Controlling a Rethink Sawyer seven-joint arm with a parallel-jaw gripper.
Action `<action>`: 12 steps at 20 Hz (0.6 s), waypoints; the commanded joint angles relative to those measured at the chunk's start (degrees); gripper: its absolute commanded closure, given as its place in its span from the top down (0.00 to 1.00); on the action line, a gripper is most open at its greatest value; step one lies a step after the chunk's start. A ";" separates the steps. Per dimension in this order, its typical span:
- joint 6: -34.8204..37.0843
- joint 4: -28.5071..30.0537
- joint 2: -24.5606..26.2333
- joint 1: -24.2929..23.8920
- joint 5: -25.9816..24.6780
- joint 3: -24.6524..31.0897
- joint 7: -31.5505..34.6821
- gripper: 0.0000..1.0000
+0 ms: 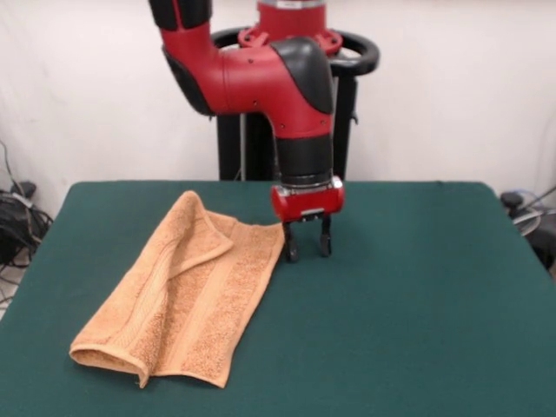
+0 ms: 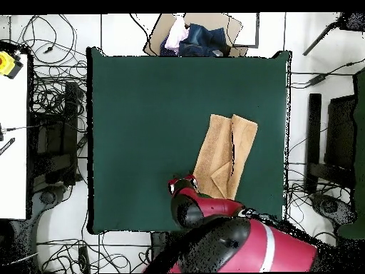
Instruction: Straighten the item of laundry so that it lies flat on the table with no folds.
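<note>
Your towel (image 1: 182,291) lies on the left half of the surface (image 1: 417,295), folded lengthwise so one long flap overlaps the layer beneath, with a thick doubled edge at the near left corner. Just right of its far corner the gripper (image 1: 307,246) hangs low with its fingers (image 1: 291,248) spread apart and holding nothing. If you close on that corner too deep, you may pinch both layers and drag the whole towel instead of opening the fold. Pinch too shallow and the terry may slip free. Pulling right too quickly could bunch the cloth or roll a new crease in.
</note>
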 commanded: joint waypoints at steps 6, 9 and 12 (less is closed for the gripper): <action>5.11 -9.59 5.01 8.93 9.99 -6.53 10.11 1.00; 10.18 -5.36 -1.69 9.37 11.07 -6.62 10.15 1.00; 11.67 -3.01 -4.91 9.16 11.05 -6.43 10.32 1.00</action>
